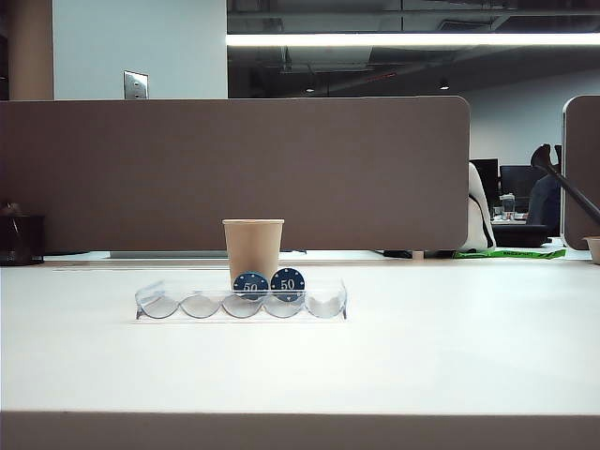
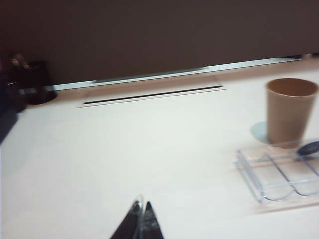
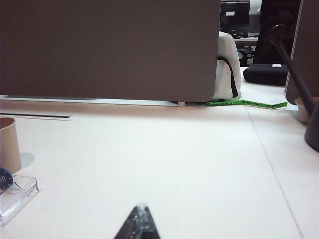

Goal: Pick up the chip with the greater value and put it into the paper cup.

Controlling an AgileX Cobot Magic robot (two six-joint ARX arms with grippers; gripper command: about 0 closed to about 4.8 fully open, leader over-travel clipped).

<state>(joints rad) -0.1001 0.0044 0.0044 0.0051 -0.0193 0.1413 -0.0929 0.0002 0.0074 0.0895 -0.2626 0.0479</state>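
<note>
Both of our grippers sit low over the white table point(image 1: 450, 347), pulled well back from the paper cup point(image 1: 253, 249) and out of the exterior view altogether. Our left gripper point(image 2: 141, 221) shows in its own wrist view as two dark fingertips pressed together with nothing between them, so we read it as closed and empty; from there the cup stands far off across bare table, with the clear plastic tray point(image 2: 279, 174) lying just in front of it. Our right gripper point(image 3: 138, 224) looks the same in its wrist view, tips meeting in a point and holding nothing, and it too is well apart from the cup, which peeks in at the edge of that view beside one end of the tray. In the exterior view the tray's scalloped pockets run in a row directly before the cup, and two blue chips marked 50 point(image 1: 269, 283) stand upright side by side in it, touching or nearly so, right against the cup's base. We cannot find the chip with the greater value in any view; whether it lies inside the cup, we cannot tell.
</note>
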